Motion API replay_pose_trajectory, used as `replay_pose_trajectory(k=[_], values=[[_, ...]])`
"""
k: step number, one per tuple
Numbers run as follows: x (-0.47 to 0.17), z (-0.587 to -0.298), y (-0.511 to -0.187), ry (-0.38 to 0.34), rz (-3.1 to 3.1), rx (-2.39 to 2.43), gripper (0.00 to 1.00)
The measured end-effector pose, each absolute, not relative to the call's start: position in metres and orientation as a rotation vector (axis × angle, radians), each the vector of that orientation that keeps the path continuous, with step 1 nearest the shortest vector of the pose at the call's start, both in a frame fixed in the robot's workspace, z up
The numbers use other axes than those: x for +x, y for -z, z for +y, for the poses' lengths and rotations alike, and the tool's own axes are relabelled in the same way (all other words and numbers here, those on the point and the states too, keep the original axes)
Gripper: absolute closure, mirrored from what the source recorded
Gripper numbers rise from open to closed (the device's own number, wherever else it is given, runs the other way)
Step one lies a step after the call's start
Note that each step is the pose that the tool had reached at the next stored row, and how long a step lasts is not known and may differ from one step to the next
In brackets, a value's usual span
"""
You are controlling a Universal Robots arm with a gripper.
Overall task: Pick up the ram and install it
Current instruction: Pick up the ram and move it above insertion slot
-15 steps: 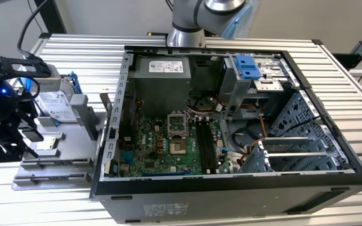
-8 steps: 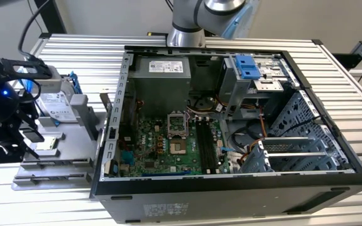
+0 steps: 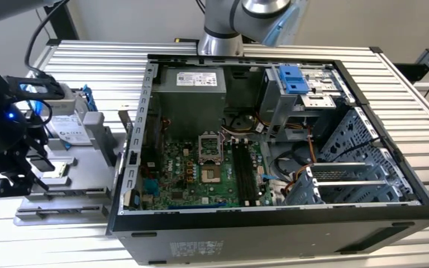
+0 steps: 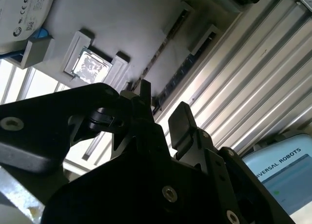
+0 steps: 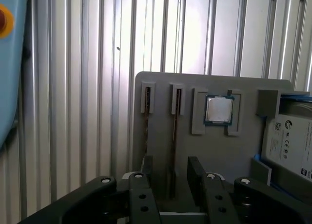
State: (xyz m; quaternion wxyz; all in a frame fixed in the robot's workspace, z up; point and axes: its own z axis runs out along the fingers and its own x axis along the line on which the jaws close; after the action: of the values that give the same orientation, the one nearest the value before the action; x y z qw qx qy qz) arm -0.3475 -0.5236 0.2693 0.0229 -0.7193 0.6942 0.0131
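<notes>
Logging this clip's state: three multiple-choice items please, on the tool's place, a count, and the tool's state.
1. The tool is: A inside the computer case; B over the grey tray; C resting on the bare table.
2. How many ram sticks stand in the tray? A one; B two; C four.
3. The tool is: A open; B shut on a stick; C shut on the processor.
1 B, its fingers hang above the tray. 2 B, two thin boards stand in slots. 3 A, a gap shows between the fingers.
</notes>
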Motion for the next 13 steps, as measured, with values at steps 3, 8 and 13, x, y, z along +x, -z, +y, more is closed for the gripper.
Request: replay_pose_trajectory(k=[3,8,13], values=[[-0.348,-0.524,-0.264,-0.04,2.15,-2.228,0.0],[-0.348,-0.534,-0.258,-0.04,2.15,-2.228,0.0],[-0.348,-0.542,-0.253,-0.041,2.151,-2.229,0.0]])
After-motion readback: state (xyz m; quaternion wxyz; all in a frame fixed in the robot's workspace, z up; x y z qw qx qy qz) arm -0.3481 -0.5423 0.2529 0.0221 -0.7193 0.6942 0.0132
